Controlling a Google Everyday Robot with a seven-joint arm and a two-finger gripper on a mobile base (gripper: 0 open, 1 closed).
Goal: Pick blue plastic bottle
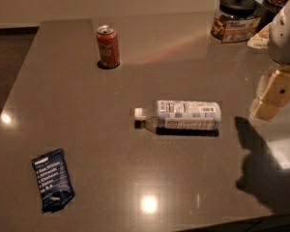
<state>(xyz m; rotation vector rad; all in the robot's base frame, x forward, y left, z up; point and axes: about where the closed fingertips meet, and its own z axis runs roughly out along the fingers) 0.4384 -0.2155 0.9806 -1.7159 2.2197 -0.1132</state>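
Note:
The blue plastic bottle [183, 115] lies on its side in the middle of the dark table [87, 110]. It is clear, with a pale blue-and-white label, and its white cap points left. My gripper [273, 98] hangs at the right edge of the view under the white arm [286, 30]. It is above the table, to the right of the bottle's base and apart from it. It holds nothing that I can see. Its shadow falls on the table below it.
An orange-red soda can [108, 46] stands upright at the back left. A dark blue snack-bar wrapper [51, 179] lies flat at the front left. A jar with a black lid [236, 17] and other containers stand at the back right. The table's front edge runs along the bottom right.

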